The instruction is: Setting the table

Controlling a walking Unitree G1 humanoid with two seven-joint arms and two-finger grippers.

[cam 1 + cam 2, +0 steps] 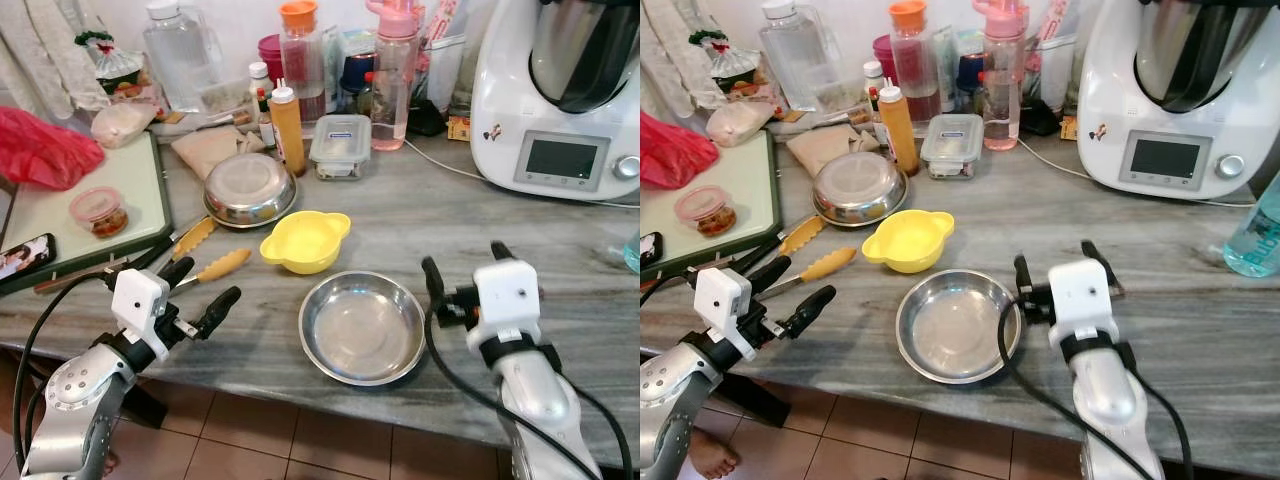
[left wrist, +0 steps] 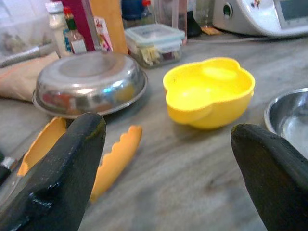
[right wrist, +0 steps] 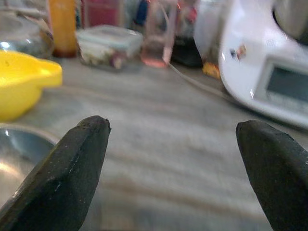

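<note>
Nearest the robot, both arms reach over the front edge of the grey marble-patterned counter. The left gripper hovers at the counter's left front with its two black fingers spread wide and nothing between them, pointing toward the yellow-handled tongs that lie just ahead of it. The right gripper sits low over the counter on the right, its fingers likewise parted and empty, with its left finger just beside the rim of the upright steel plate. That shallow round plate rests near the front edge, between the two grippers. Just behind it, close to its rim, stands a yellow plastic bowl with small side handles, empty inside. Farther back and to the left, a second steel plate lies upside down, its rim on the counter, with another yellow tong arm near its front edge. To the far left, a green-rimmed board carries a small lidded container, a phone at its near corner and a red plastic bag at its far end. Behind the upturned plate stand an orange squeeze bottle and a clear lidded glass food box, then a pink water bottle, an orange-capped bottle and a large clear bottle along the wall. At the far right sits a white kitchen machine with a display screen, its cable running across the counter.
</note>
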